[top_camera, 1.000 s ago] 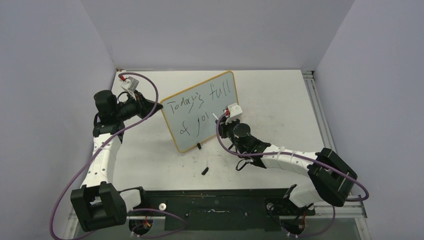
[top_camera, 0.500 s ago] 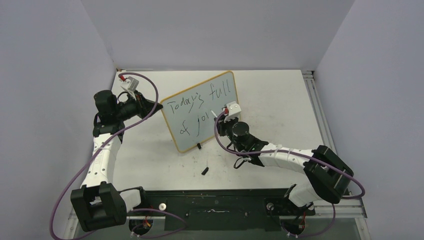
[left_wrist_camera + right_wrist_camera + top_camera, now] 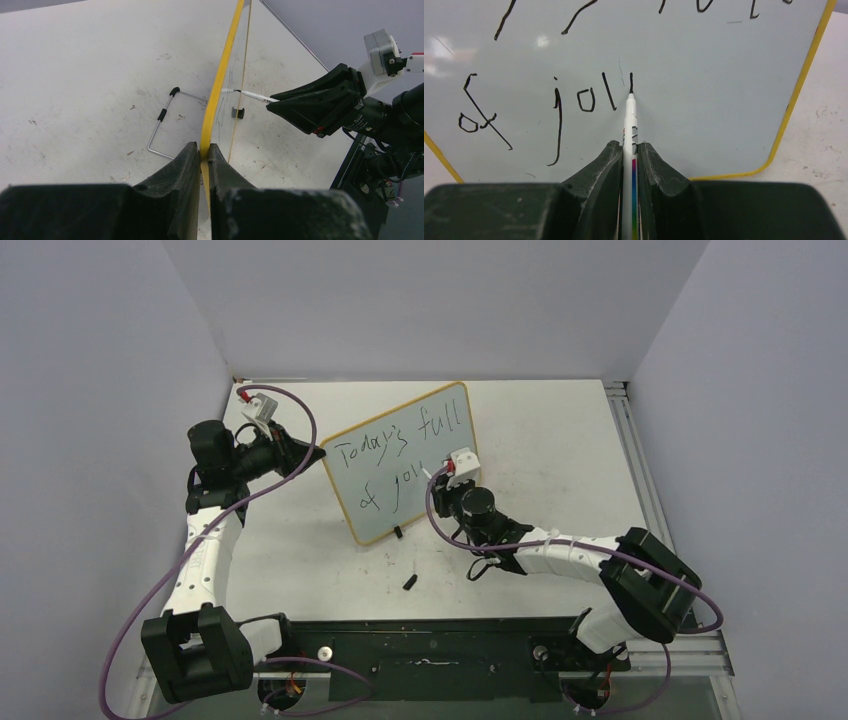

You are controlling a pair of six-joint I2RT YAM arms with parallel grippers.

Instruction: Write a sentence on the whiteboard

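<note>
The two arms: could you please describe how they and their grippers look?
The left arm and right arm match: white link shells, bulky black joints, a purple cable looping along each, a small white camera module with red detail at the wrist. The left gripper and right gripper have black tapered fingers.

My left fingers [image 3: 186, 167] pinch the board's [image 3: 222, 75] yellow edge; beyond it, the right fingers [image 3: 320, 102] hold a pen [image 3: 256, 95] against its face.
</note>
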